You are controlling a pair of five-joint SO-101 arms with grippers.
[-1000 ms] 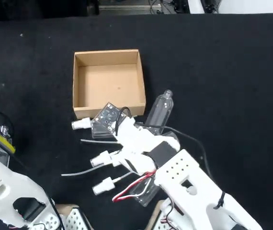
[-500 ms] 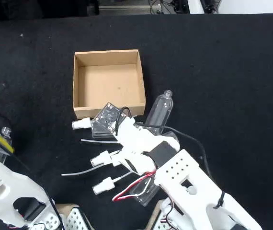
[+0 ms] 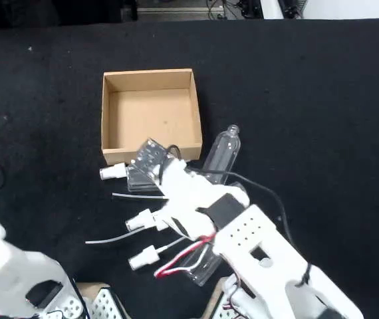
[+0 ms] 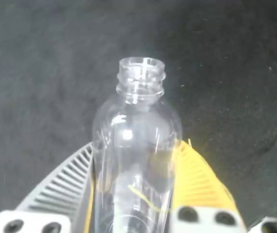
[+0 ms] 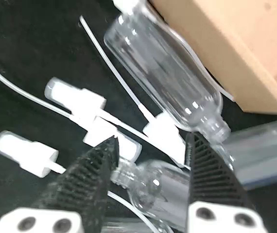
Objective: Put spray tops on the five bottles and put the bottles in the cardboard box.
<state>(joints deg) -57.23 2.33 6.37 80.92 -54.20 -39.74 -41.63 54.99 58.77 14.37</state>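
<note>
Step in hand: judged to be the capping of a bottle; no bottle lies in the cardboard box (image 3: pixel 148 73) yet.
Left claw (image 4: pixel 136 150): pressed onto the body of a clear bottle (image 4: pixel 137 111), one finger on each side; its open neck points away from the wrist, with no top on it.
Right claw (image 5: pixel 152 141): spread and holding nothing, fingers pointing down over the heap on the desk (image 3: pixel 322 100).
Between its fingertips: a loose spray top (image 5: pixel 165 130); the neck of a second bottle (image 5: pixel 153 187) lies just under one finger.
Beyond it: a lying bottle (image 5: pixel 163 68) just beside the box wall.
Right arm (image 3: pixel 256 246): stretched from the desk's near edge towards the box.
Next move: likely to pinch one spray top alone, clear of the tubes and the bottle neck beneath, then carry it to the held bottle and feed the tube in first.
</note>
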